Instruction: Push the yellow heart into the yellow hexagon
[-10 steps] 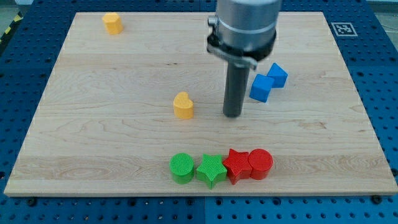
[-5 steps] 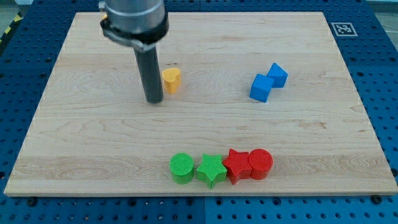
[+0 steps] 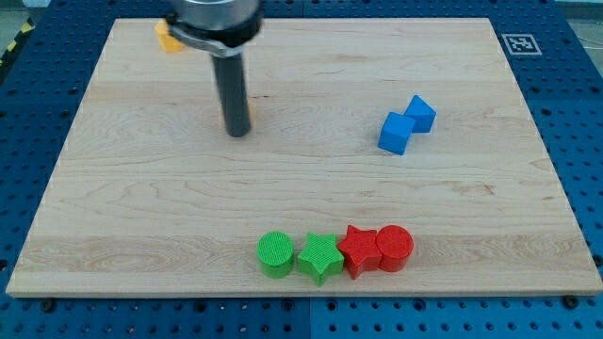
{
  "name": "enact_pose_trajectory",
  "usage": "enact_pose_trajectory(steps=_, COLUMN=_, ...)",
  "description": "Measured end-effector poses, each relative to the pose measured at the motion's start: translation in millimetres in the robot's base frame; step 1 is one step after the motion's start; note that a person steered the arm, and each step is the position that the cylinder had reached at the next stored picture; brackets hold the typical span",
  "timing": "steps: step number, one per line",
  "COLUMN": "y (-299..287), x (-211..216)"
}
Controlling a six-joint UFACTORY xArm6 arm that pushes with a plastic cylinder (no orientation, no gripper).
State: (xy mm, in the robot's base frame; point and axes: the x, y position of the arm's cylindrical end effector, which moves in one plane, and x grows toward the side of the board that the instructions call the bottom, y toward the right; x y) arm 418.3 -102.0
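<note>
My tip [image 3: 237, 133] rests on the wooden board [image 3: 113, 217], left of centre in the upper half. The yellow heart [image 3: 251, 114] is almost wholly hidden behind the rod; only a thin orange-yellow sliver shows at the rod's right edge, close above the tip. The yellow hexagon [image 3: 165, 38] sits near the board's top left, partly covered by the arm's body. The heart is well below and to the right of the hexagon, apart from it.
Two blue blocks [image 3: 396, 133] [image 3: 421, 113] touch each other at the right. Along the bottom stands a row: green cylinder [image 3: 276, 254], green star [image 3: 319, 258], red star [image 3: 358, 250], red cylinder [image 3: 395, 248]. A printed marker [image 3: 518, 43] lies at the top right.
The rod swept from the heart's right across to the left. The heart went up and left, and now sits almost hidden behind the rod. The other blocks have not moved.
</note>
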Motion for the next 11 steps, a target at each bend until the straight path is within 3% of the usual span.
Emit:
enact_pose_trajectory(steps=1, y=1, x=1)
enact_pose_trajectory(steps=3, y=85, x=3)
enact_pose_trajectory(steps=6, y=5, x=-66)
enact_pose_trajectory(steps=8, y=79, x=-45)
enact_pose_trajectory(steps=9, y=76, x=-9)
enact_pose_trajectory(steps=11, y=-8, x=-14)
